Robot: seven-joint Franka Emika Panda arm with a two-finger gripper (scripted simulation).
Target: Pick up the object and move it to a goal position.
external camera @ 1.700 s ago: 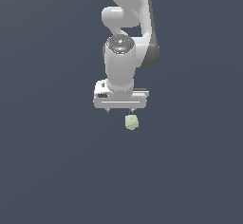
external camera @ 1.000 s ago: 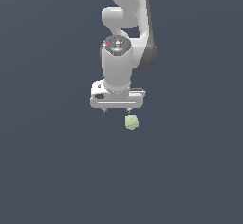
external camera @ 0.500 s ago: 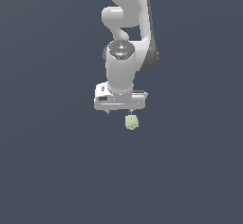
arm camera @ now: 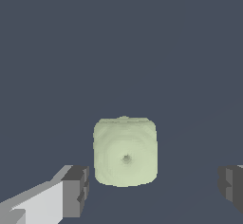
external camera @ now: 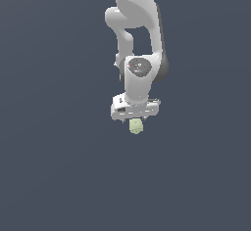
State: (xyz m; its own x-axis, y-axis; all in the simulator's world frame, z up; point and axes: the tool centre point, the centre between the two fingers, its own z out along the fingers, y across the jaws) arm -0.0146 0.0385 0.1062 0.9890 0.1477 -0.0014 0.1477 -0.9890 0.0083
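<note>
- Wrist view shows the pincer (arm camera: 152, 190) spread wide, its two dark fingertips (arm camera: 76, 190) standing either side of the object (arm camera: 125, 152) with clear gaps on both sides; nothing is clamped yet.
- The object, a pale yellow-green lumpy blob, lies on the plain dark table (external camera: 59, 176), much narrower than the opening around it.
- Exterior view, compared with the frames of the last two seconds, has the arm lower and shifted toward the object: the white pincer body (external camera: 135, 108) sat above and off to the exterior view's left of the blob, and now it sits right over the object (external camera: 136, 126), partly covering its top.
- The object itself has not moved across those frames.
- My reading is that the approach is nearly done: the fingers bracket the blob, so a little more descent and a closing squeeze come next.
- No goal marker is visible in either view.
</note>
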